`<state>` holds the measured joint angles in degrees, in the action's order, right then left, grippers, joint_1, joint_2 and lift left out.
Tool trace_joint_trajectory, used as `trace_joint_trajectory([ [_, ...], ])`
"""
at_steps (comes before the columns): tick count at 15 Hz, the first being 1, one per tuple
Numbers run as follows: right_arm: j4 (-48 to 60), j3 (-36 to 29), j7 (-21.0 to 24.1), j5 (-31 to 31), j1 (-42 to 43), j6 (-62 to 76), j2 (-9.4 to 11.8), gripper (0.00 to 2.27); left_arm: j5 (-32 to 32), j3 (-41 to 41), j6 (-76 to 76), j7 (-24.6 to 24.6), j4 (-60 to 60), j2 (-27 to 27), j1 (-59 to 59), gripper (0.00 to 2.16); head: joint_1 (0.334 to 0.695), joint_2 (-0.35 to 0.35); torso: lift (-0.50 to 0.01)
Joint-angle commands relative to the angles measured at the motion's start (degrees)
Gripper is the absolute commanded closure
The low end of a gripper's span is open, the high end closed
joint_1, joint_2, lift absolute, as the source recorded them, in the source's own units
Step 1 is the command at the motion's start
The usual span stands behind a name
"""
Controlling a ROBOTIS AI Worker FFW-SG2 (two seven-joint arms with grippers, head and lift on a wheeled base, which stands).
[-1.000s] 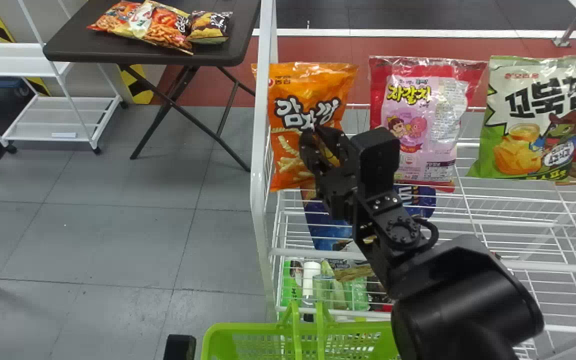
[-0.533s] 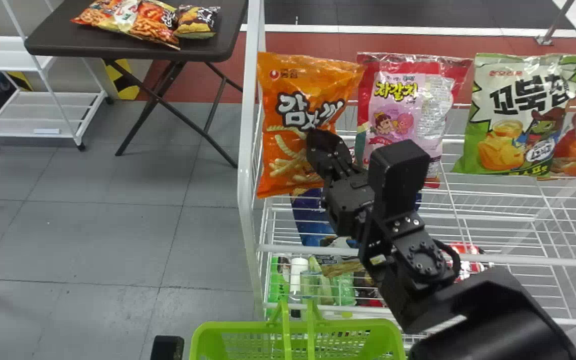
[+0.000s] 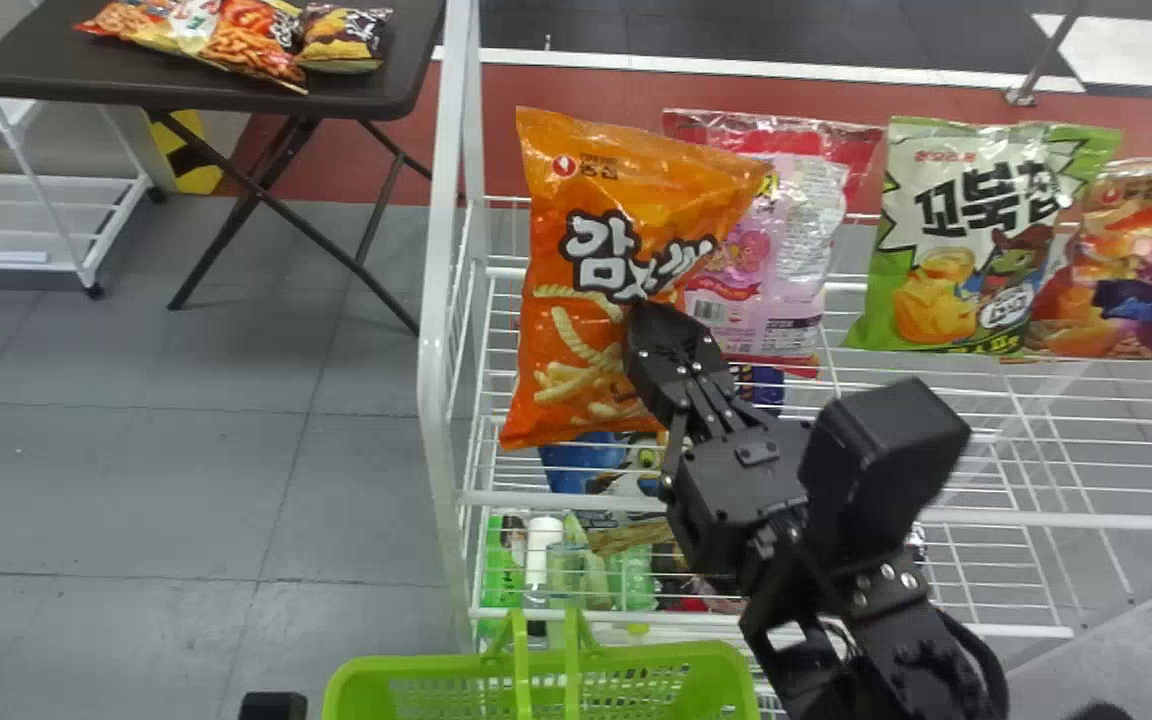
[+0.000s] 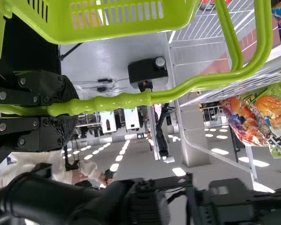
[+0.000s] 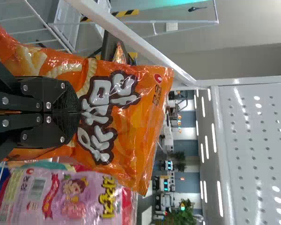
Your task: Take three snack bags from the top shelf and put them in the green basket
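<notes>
My right gripper (image 3: 651, 325) is shut on the middle of the orange snack bag (image 3: 576, 350), which hangs tilted in front of the rack's left end. In the right wrist view, the closed right gripper (image 5: 79, 112) pinches the orange bag (image 5: 131, 126) across its front. The green basket (image 3: 536, 662) stands low at the front, below the rack. In the left wrist view, my left gripper (image 4: 75, 110) is shut around the handle of the green basket (image 4: 112, 29). The pink bag (image 3: 786, 250) stands partly behind the orange one, on the top shelf.
A green bag (image 3: 956, 250) and an orange-red bag (image 3: 1126, 270) stand farther right on the top shelf. The white rack post (image 3: 441, 330) rises left of the orange bag. Lower shelves hold bottles and packs (image 3: 544, 550). A dark table (image 3: 356, 92) with snacks stands back left.
The right gripper has drawn the orange bag away from its place toward the robot, and the bag has tilted. The head view has shifted, so the rack and basket appear farther left.
</notes>
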<state>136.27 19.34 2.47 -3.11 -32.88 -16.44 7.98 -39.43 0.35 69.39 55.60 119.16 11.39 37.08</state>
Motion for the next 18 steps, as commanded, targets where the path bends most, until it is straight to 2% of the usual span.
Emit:
trace_joint_trajectory([
  [1, 6.5, -3.1, 0.0, -0.8, -7.6, 0.3, 0.6, 2.20, 1.3, 0.0, 0.0, -0.3, 0.5, -1.2, 0.1, 2.14, 0.695, -0.128, -0.044],
  [4, 11.6, -7.6, -1.2, -0.8, -15.6, -2.0, 0.8, 2.20, 2.5, 0.4, 0.2, -0.6, 0.4, -3.1, 0.5, 2.14, 0.695, -0.212, -0.044],
  [7, 12.6, -9.5, -2.9, -0.1, -19.7, -9.9, 1.0, 2.20, 4.2, 0.4, 0.2, -1.2, 0.1, -4.3, -0.4, 2.14, 0.695, -0.319, -0.044],
  [9, 12.7, -9.6, -3.7, -0.1, -21.3, -17.3, 1.6, 2.20, 4.4, 0.2, 0.2, -1.3, -0.8, -4.6, -1.5, 2.14, 0.695, -0.347, -0.044],
  [14, 10.9, -6.9, -4.2, -0.1, -22.3, -36.4, 3.7, 2.20, 4.5, -0.3, 0.2, -1.1, -1.4, -4.6, -2.3, 2.14, 0.695, -0.350, -0.044],
  [18, 3.6, -2.5, -5.2, 2.7, -20.1, -35.0, 4.4, 2.19, 4.4, -0.4, 0.2, -1.2, -1.4, -4.4, -2.6, 2.14, 0.695, -0.350, -0.044],
])
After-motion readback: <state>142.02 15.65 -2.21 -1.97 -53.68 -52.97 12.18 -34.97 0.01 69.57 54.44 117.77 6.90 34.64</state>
